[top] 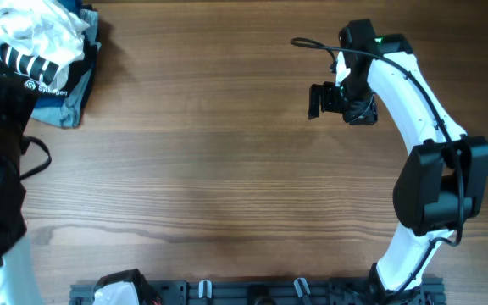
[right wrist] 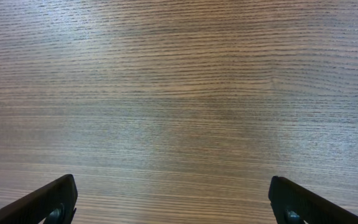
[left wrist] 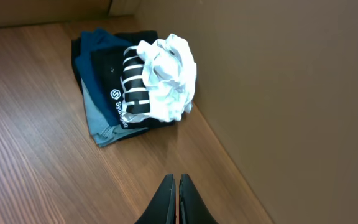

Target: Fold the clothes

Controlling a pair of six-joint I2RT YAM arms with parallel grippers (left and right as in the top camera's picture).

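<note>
The desk (top: pixel 227 169) is open wood across its middle and right, with room for a claw to pass. The one pile sits in the far left corner: a crumpled white garment (top: pixel 36 25) on top of a dark folded stack (top: pixel 74 93). In the left wrist view a brown wall (left wrist: pixel 291 93) runs close along the pile's far side, so it is open from above and from the desk side. The right claw (right wrist: pixel 176 208), fingers wide apart, has only wood beneath it. A rack (top: pixel 252 292) lines the near edge.

Garment (left wrist: pixel 166 74) atop folded stack (left wrist: pixel 95 78), at far-left corner of table (top: pixel 227 178), right claw (top: pixel 315 100) above its far-right part
</note>
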